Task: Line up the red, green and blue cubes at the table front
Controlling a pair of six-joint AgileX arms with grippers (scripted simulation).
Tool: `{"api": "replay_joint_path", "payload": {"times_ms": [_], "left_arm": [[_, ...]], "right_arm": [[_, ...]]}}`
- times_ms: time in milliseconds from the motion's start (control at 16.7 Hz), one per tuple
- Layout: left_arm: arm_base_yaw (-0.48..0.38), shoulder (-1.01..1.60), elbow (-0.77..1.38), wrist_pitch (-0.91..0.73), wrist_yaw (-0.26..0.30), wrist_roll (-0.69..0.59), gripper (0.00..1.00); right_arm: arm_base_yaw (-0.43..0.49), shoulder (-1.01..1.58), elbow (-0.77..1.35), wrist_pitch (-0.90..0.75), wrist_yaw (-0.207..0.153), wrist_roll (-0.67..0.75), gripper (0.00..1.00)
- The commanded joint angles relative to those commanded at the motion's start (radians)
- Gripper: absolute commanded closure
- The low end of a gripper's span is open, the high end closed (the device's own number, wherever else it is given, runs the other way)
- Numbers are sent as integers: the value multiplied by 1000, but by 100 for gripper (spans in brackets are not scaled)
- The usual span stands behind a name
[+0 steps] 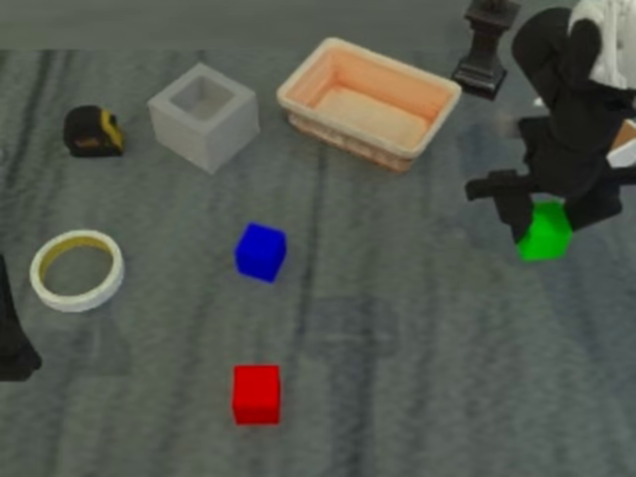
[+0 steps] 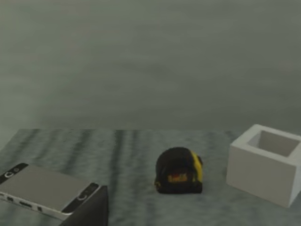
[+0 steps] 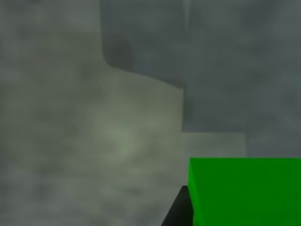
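The green cube (image 1: 545, 231) hangs at the right side of the table (image 1: 417, 397), with my right gripper (image 1: 543, 217) shut on it from above. In the right wrist view the green cube (image 3: 244, 190) fills the lower corner, with one dark finger (image 3: 178, 212) against its side. The blue cube (image 1: 260, 251) rests left of centre. The red cube (image 1: 256, 395) sits in front of it, near the table front. My left arm (image 1: 10, 343) is parked at the left edge.
At the back stand a grey hollow box (image 1: 204, 114), a peach basket (image 1: 298, 84), a black and yellow tape measure (image 1: 93, 131) and a black pedestal-shaped object (image 1: 485, 50). A white ring (image 1: 40, 288) lies at the left. A flat silver device (image 2: 42, 190) lies near the left arm.
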Motion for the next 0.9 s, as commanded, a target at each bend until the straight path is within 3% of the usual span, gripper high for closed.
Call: {"api": "replay_joint_path", "payload": {"times_ms": [480, 660, 900], "left_arm": [[0, 0, 0, 0, 0, 0, 0], [0, 0, 0, 0, 0, 0, 0], [0, 0, 0, 0, 0, 0, 0]], "right_arm": [[12, -22, 29, -44, 0, 18, 100], [108, -27, 27, -55, 1, 114, 100], [319, -52, 10, -73, 7, 366, 100]]}}
